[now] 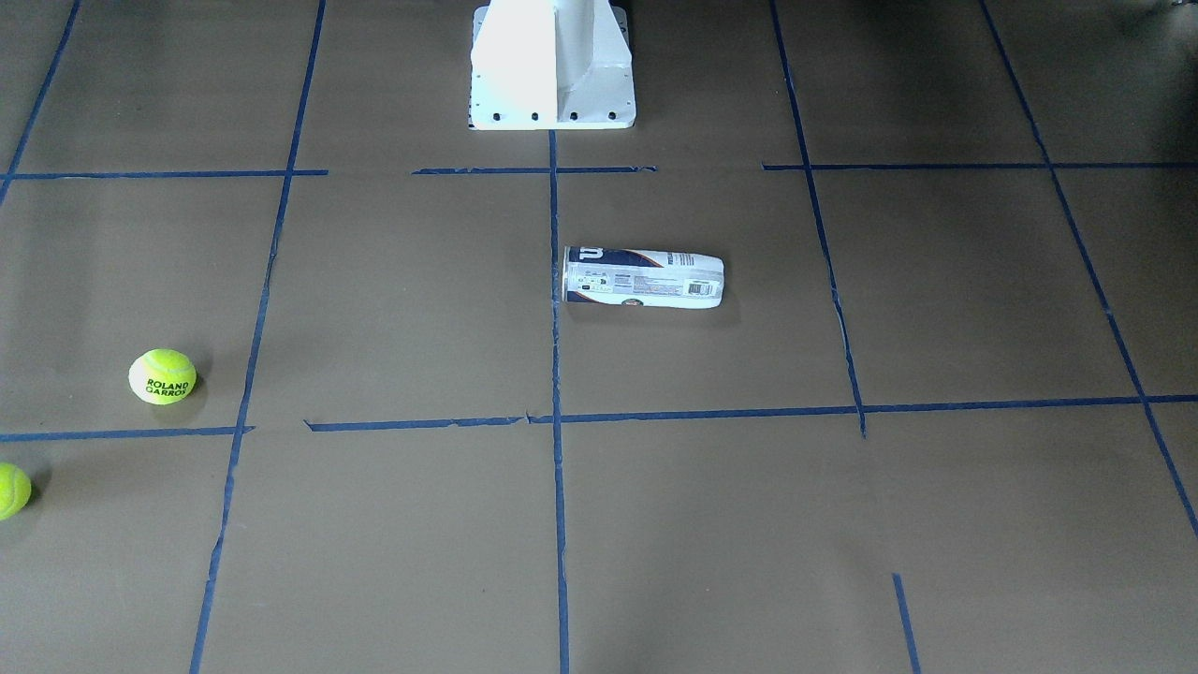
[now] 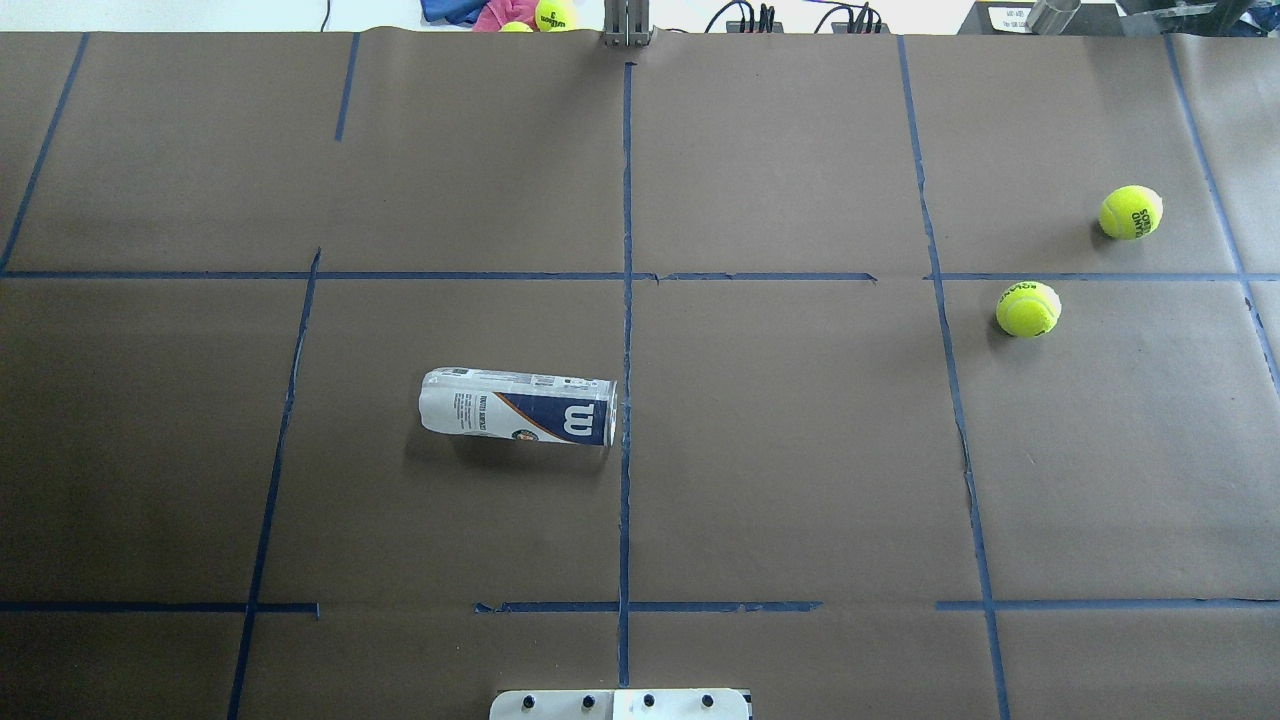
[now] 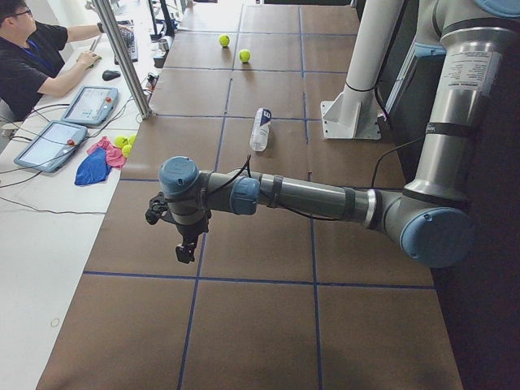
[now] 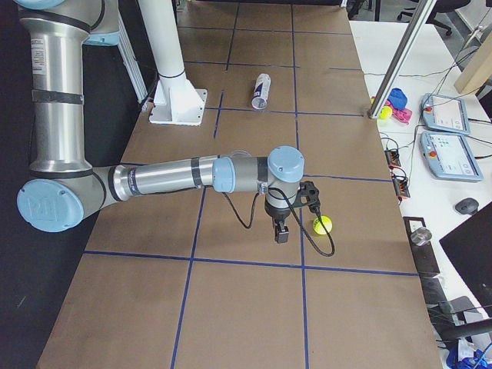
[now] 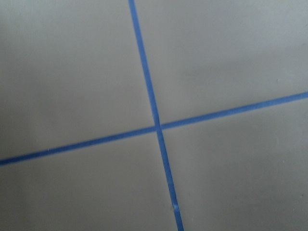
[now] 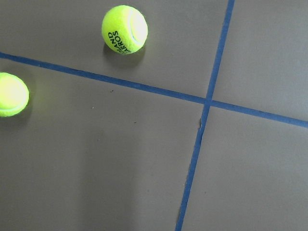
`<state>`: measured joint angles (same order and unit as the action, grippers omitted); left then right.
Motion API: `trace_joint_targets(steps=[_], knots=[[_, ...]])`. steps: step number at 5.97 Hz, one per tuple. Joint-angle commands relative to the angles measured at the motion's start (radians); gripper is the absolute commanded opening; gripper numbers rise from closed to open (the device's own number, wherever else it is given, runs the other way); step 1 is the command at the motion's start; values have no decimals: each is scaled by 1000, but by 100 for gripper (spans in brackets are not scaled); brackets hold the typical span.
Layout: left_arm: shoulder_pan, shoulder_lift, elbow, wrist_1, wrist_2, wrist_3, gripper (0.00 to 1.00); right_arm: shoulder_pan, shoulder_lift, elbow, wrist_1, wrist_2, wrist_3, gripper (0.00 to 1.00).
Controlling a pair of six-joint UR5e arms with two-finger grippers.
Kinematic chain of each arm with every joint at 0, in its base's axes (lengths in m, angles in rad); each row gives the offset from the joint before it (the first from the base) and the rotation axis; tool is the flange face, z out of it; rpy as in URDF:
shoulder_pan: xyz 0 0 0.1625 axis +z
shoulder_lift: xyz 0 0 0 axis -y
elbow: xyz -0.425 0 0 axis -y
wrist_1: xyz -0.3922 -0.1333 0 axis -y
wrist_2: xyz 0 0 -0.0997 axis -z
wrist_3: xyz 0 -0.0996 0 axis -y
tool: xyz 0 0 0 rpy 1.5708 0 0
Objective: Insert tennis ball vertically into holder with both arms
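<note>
From across the table, the holder (image 1: pixel 644 278) lies on its side near the middle of the brown paper, its silvery mouth touching the centre tape line. The white pedestal base (image 1: pixel 552 65) stands at the robot's edge. The inner tennis ball (image 1: pixel 162 376) and the outer tennis ball (image 1: pixel 11 490) sit well apart from the holder, toward the left edge of this view.

From overhead, the holder (image 2: pixel 518 406) lies flat just left of the centre line, mouth pointing at it. Both balls rest near the right edge, on the half far from the robot.

From the left end, the left arm reaches out low over the table toward the operators' edge. Its left gripper (image 3: pixel 186 250) points down, apart from everything. I cannot tell whether the claw is released or clenched. An operator (image 3: pixel 32 57) sits at a side desk.

From the right end, the right gripper (image 4: pixel 281 233) hangs over the paper with one tennis ball (image 4: pixel 323 224) just beside it. Its claw state cannot be told either.

The left wrist view shows only paper and a tape crossing (image 5: pixel 158 127).

The right wrist view shows both balls lying on the paper.
</note>
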<state>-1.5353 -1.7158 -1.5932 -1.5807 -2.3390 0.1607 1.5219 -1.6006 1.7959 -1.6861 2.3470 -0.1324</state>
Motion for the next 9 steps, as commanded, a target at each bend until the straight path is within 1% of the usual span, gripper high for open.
trace_joint_targets(steps=[1, 2, 3, 4, 5, 6, 7, 8, 9], knots=[[77, -30, -13, -251, 3, -57, 100, -3, 17, 3, 2, -2, 2, 100], [168, -92, -28, -337, 10, -55, 100, -3, 19, 5, 0, 0, 2, 100], [241, -170, -49, -355, 9, -72, 100, -3, 19, 5, 2, 0, 4, 100], [341, -213, -74, -358, 12, -140, 100, -3, 19, 5, 2, 0, 4, 100], [409, -297, -89, -357, 53, -201, 100, -3, 19, 6, 0, 2, 4, 100], [528, -373, -106, -355, 140, -205, 100, -3, 21, 6, 0, 2, 4, 100], [660, -407, -137, -345, 271, -207, 100, -5, 21, 5, 0, 2, 4, 100], [769, -436, -148, -273, 353, -205, 100, -6, 21, 5, 0, 0, 4, 100], [861, -526, -160, -90, 456, -196, 100, -6, 21, 5, 0, 2, 4, 100]])
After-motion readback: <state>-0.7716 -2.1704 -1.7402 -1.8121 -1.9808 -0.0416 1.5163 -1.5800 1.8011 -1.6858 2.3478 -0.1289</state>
